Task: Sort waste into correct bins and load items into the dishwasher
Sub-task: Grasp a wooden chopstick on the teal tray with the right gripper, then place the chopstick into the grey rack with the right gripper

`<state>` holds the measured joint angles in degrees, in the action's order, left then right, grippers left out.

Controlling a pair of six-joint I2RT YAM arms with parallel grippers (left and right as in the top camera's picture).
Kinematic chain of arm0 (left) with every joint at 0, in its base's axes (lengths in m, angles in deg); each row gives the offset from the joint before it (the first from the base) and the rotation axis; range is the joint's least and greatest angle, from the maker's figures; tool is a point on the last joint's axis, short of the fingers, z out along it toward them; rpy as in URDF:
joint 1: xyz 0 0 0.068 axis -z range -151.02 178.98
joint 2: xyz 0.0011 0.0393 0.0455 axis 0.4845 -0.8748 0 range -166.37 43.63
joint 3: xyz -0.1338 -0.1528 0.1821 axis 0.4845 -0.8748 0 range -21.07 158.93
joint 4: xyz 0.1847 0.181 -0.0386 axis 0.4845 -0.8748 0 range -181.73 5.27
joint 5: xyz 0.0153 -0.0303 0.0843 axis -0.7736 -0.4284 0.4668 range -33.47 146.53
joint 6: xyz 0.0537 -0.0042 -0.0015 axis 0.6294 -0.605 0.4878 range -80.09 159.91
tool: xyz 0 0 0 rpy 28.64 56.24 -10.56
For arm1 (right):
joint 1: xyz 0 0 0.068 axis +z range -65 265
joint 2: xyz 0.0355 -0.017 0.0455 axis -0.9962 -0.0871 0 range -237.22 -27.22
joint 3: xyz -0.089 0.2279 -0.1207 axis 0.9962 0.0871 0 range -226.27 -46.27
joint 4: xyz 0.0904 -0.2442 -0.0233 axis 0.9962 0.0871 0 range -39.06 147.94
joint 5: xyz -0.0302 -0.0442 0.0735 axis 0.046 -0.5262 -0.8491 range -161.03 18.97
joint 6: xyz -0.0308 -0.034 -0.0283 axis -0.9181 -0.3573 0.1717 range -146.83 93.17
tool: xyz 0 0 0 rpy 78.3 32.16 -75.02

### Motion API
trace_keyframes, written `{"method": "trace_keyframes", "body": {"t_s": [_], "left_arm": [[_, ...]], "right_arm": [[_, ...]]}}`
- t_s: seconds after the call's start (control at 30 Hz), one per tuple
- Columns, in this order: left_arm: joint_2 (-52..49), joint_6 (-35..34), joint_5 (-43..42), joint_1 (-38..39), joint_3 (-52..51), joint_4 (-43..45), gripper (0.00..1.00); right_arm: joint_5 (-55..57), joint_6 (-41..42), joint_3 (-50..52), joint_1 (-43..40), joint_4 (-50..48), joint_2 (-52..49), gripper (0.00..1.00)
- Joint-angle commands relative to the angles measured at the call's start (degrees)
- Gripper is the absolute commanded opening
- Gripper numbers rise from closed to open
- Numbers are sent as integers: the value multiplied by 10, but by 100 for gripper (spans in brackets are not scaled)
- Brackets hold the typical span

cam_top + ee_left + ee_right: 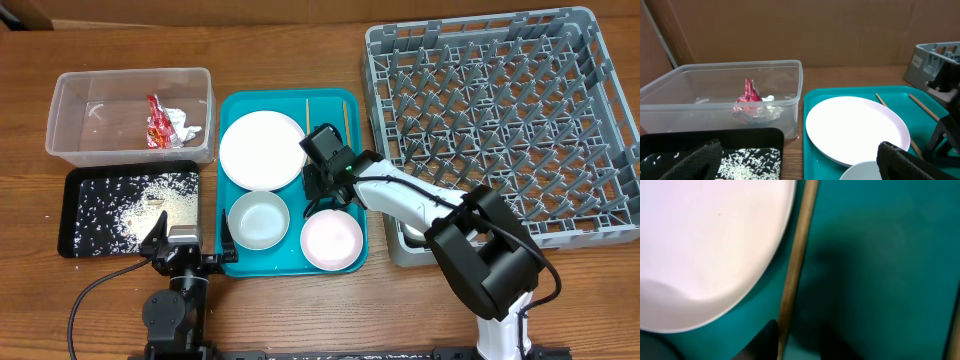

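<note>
Loading chopsticks, we judge: our right claw, released, straddles one chopstick on the teal tray and must next clench squarely on it.

My right gripper is over the teal tray, just beside the plate, covering one chopstick's near end. A bowl and a second bowl sit nearer me. The wrapper and tissue lie in the tub. Rice covers the black tray, and my left gripper, fingers spread, sits at its corner.
</note>
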<state>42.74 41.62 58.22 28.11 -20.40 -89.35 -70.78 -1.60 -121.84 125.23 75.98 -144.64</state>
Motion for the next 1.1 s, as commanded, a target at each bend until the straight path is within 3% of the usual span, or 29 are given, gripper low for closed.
{"method": "trace_keyframes", "body": {"t_s": [0.0,0.23,0.7,0.9,1.0,1.07], "left_arm": [[6,9,2,-2,-4,4,100],[6,9,2,-2,-4,4,100],[6,9,2,-2,-4,4,100],[6,9,2,-2,-4,4,100],[6,9,2,-2,-4,4,100],[6,9,2,-2,-4,4,100]], "right_arm": [[12,5,-5,2,8,-26,18],[19,3,-45,2,60,-16,4],[49,0,-117,-28,151,87,4],[49,-3,-117,-102,200,187,4],[42,-69,-117,-148,217,205,4],[19,-156,-115,-173,234,201,4]]}}
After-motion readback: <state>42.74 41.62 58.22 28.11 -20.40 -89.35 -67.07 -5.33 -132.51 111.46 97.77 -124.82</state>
